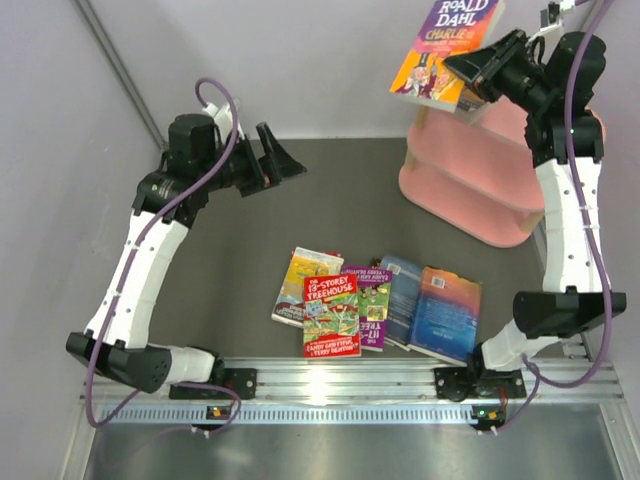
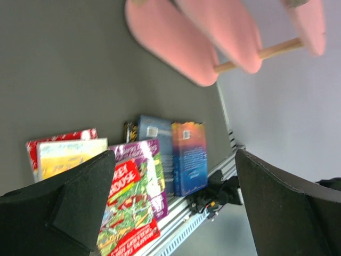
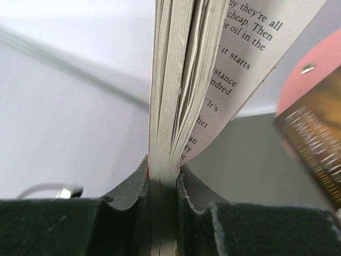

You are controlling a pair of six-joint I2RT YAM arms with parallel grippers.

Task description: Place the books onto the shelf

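Observation:
The purple Roald Dahl book (image 1: 447, 47) hangs in the air above the pink shelf (image 1: 470, 175), with my right gripper (image 1: 468, 72) shut on its edge. In the right wrist view the jaws (image 3: 165, 173) pinch the book's page block (image 3: 173, 80), and some pages fan out to the right. Several books lie flat near the table's front: a yellow one (image 1: 306, 278), the red Treehouse (image 1: 331, 316), a purple one (image 1: 372, 300) and two blue ones (image 1: 446, 312). My left gripper (image 1: 285, 160) hovers open and empty at the back left, well above the table and away from the books (image 2: 133, 213).
A brown book with gold lettering (image 3: 314, 141) shows beside a pink board (image 3: 314, 66) in the right wrist view. The aluminium rail (image 1: 350, 380) with both arm bases runs along the near edge. Grey walls close in the left and back.

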